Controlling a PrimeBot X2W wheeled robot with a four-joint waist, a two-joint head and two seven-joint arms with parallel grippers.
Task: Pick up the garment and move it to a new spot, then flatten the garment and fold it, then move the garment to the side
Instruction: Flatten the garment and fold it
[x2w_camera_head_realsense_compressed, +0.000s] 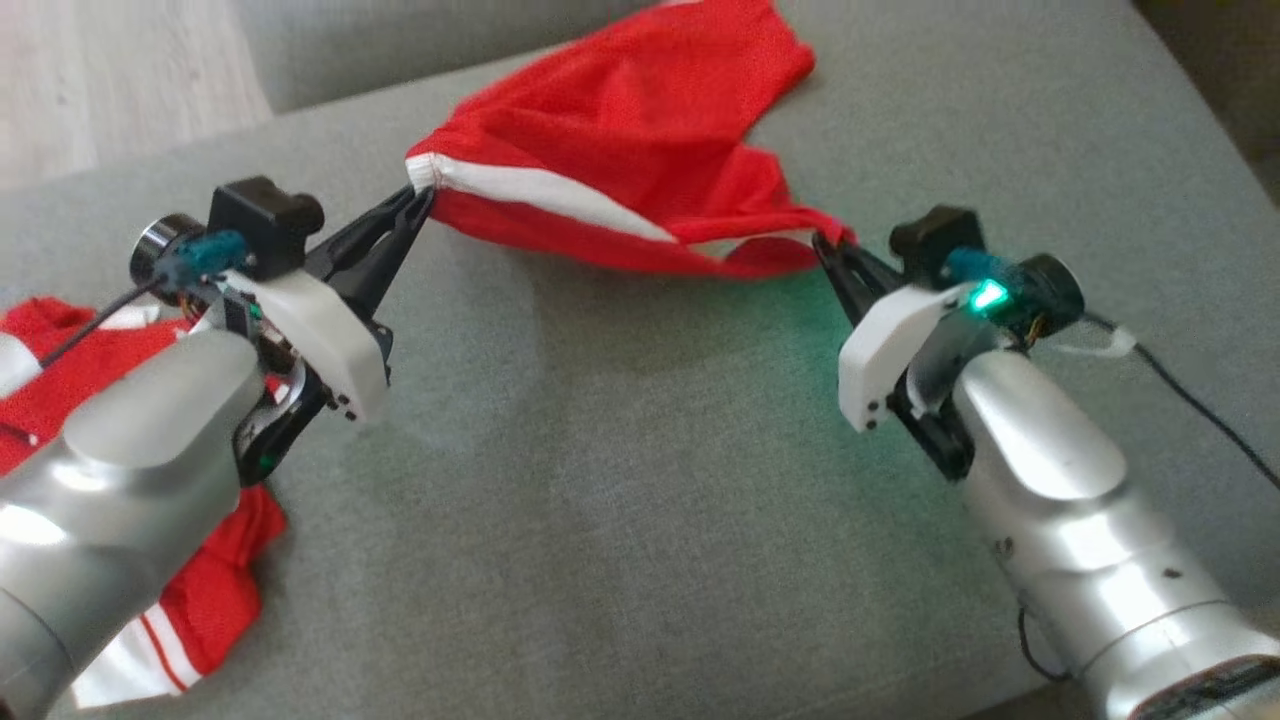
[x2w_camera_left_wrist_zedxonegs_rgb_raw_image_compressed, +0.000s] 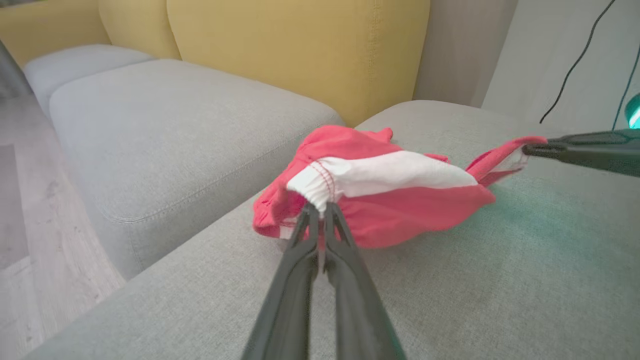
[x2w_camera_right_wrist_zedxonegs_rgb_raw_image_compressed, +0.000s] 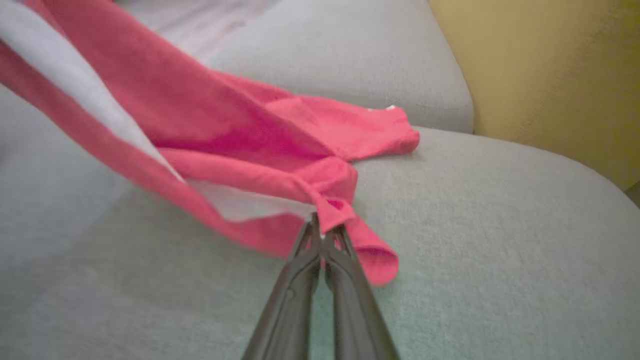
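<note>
A red garment (x2w_camera_head_realsense_compressed: 620, 130) with a white stripe is stretched between my two grippers above the grey cushion (x2w_camera_head_realsense_compressed: 620, 480). My left gripper (x2w_camera_head_realsense_compressed: 425, 195) is shut on its white elastic corner; the left wrist view has that pinch (x2w_camera_left_wrist_zedxonegs_rgb_raw_image_compressed: 320, 207) below the bunched garment (x2w_camera_left_wrist_zedxonegs_rgb_raw_image_compressed: 380, 200). My right gripper (x2w_camera_head_realsense_compressed: 825, 240) is shut on the opposite red edge. In the right wrist view its tips (x2w_camera_right_wrist_zedxonegs_rgb_raw_image_compressed: 322, 230) clamp a fold of the garment (x2w_camera_right_wrist_zedxonegs_rgb_raw_image_compressed: 240, 130), whose far end trails onto the cushion. The right gripper's fingers (x2w_camera_left_wrist_zedxonegs_rgb_raw_image_compressed: 585, 147) also enter the left wrist view from the right.
A second red and white garment (x2w_camera_head_realsense_compressed: 200, 600) lies under my left forearm at the cushion's left edge. Yellow back cushions (x2w_camera_left_wrist_zedxonegs_rgb_raw_image_compressed: 300, 50) stand behind, another grey seat (x2w_camera_left_wrist_zedxonegs_rgb_raw_image_compressed: 165, 130) is beside, and wooden floor (x2w_camera_head_realsense_compressed: 110, 80) lies beyond. A black cable (x2w_camera_head_realsense_compressed: 1190, 400) runs by the right arm.
</note>
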